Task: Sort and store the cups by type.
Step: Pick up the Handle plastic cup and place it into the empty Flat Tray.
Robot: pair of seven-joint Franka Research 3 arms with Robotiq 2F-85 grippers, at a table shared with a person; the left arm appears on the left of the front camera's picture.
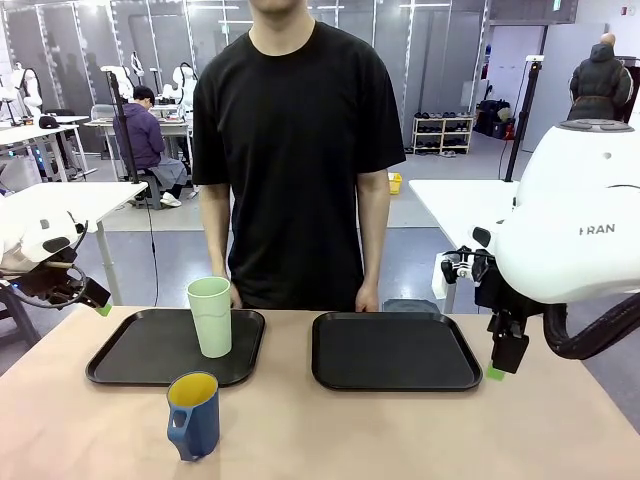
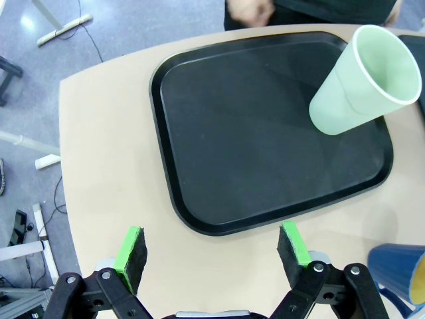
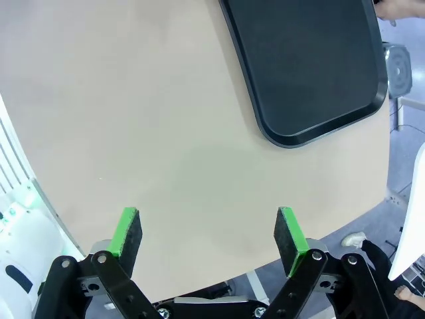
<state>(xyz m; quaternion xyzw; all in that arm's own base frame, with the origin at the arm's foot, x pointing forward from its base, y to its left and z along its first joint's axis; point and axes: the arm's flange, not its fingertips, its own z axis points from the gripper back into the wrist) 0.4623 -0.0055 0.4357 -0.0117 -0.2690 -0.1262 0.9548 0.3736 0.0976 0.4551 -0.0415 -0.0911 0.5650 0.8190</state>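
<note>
Left gripper (image 2: 212, 247) hangs over the bench (image 1: 350, 430) at its left edge, jaws spread wide, nothing between the green pads. Seen along its fingers, the left tray (image 2: 252, 146) lies just ahead of the fingertips. The tumbler (image 2: 362, 80) stands upright on that tray, ahead of this gripper and off to its right, well apart from it. The mug (image 2: 398, 269) sits upright on the bare bench beside the tray's near edge, off the tray, level with this gripper's right finger and apart from it. In the front view its handle points toward the robot's side and its yellow inside is visible. Right gripper (image 3: 209, 232) hovers above bare bench near the right edge, jaws equally wide, gripping nothing. The right tray (image 3: 305, 60) lies ahead of it and to the right in its wrist view, not touching the fingers. Both cups are well to this gripper's left, beyond the right tray. A person (image 1: 300, 130) in a black shirt stands at the far side, hands resting at the bench edge behind the trays.
</note>
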